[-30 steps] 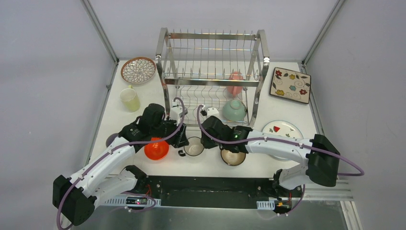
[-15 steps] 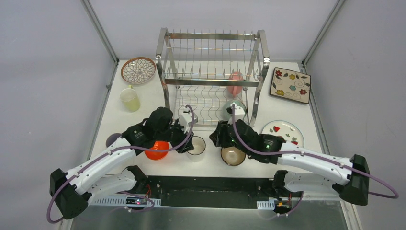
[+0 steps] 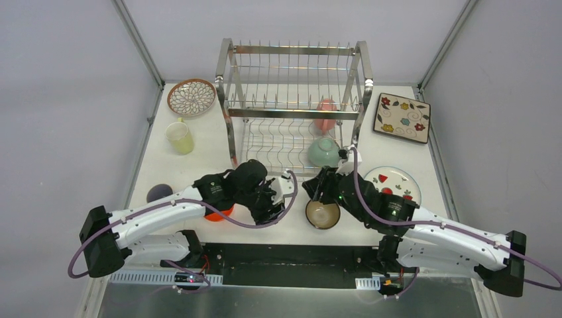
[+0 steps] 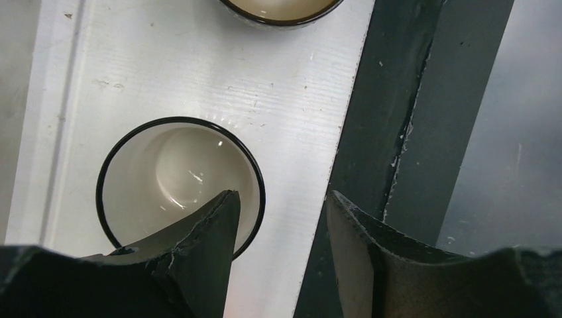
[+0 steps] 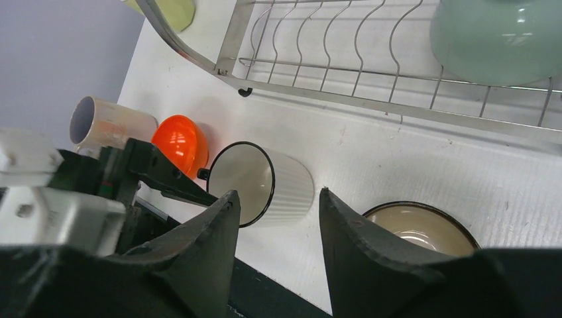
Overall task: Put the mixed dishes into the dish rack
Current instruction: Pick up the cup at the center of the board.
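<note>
Though hard by table edge, white mug under left gripper.

Open gap between white mug and brown bowl, rack behind

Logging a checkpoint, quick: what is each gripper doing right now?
Left gripper: open, fingers astride the rim of the white mug, not clamped.
Right gripper: open, holding nothing.
</note>
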